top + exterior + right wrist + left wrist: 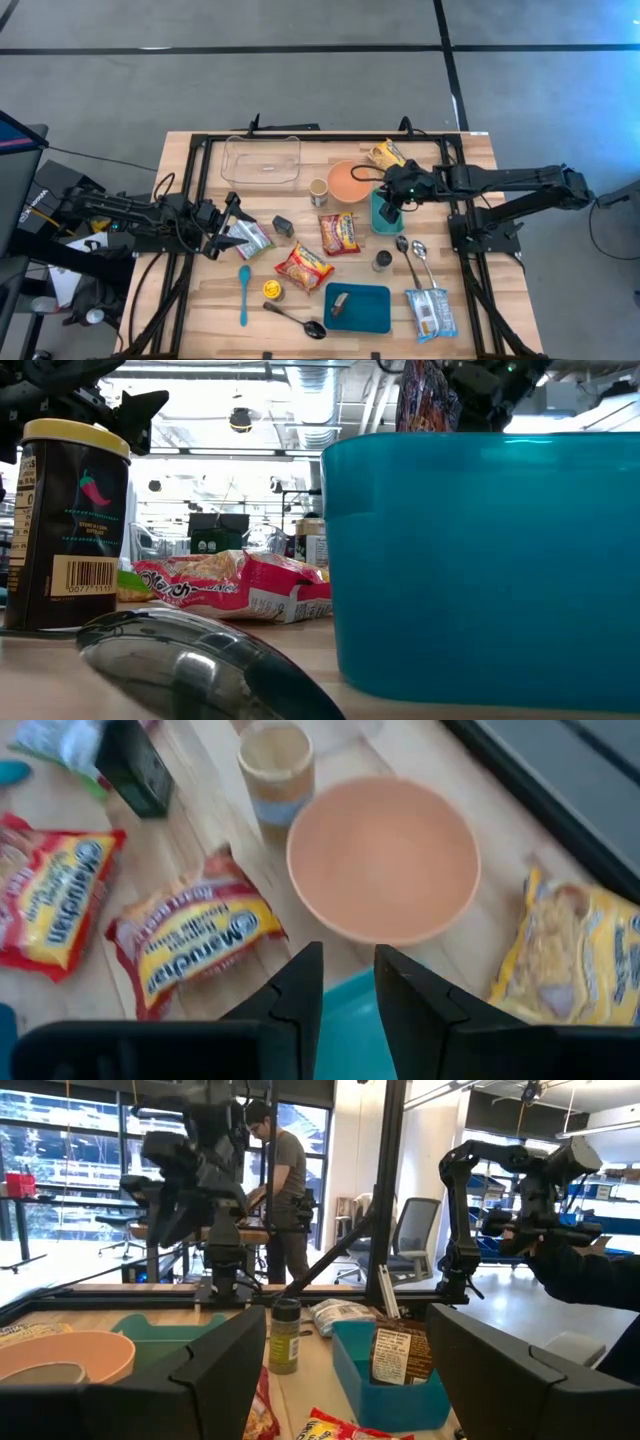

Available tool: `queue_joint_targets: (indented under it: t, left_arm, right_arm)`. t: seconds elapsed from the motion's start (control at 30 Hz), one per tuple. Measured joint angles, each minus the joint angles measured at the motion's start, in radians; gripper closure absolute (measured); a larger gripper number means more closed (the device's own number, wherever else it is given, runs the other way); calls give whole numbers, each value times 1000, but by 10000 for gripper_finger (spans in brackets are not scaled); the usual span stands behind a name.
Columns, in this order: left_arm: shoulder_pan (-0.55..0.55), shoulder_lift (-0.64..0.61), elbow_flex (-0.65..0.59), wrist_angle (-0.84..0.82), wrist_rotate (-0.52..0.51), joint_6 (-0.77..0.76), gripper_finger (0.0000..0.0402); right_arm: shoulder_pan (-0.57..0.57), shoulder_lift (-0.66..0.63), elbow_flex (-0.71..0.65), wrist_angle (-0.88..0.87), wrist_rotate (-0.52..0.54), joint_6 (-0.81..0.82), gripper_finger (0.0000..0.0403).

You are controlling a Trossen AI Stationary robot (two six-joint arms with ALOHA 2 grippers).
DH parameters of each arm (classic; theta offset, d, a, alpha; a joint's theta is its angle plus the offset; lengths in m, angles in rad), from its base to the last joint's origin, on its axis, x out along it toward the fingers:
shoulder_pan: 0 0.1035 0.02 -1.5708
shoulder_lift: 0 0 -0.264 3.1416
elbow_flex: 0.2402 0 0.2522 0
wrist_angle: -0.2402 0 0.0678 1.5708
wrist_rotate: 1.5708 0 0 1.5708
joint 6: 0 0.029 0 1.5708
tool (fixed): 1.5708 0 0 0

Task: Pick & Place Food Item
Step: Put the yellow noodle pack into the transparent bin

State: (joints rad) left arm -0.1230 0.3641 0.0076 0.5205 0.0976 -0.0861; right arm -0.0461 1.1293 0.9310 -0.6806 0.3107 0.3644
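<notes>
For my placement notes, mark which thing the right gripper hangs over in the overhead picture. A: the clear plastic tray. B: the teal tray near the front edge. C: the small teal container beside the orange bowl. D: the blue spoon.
C: in the high view the right gripper hangs over the small teal container, next to the orange bowl.
</notes>
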Motion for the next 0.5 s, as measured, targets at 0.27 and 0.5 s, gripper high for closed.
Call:
queue_joint_targets:
  t: [0.27, 0.5]
  left_arm:
    - [0, 0, 0, 0, 0, 0, 131]
    - [0, 0, 0, 3, 0, 0, 131]
  right_arm:
    - [8, -95, -88, 61, -24, 21, 316]
    - [38, -232, -172, 142, -26, 37, 316]
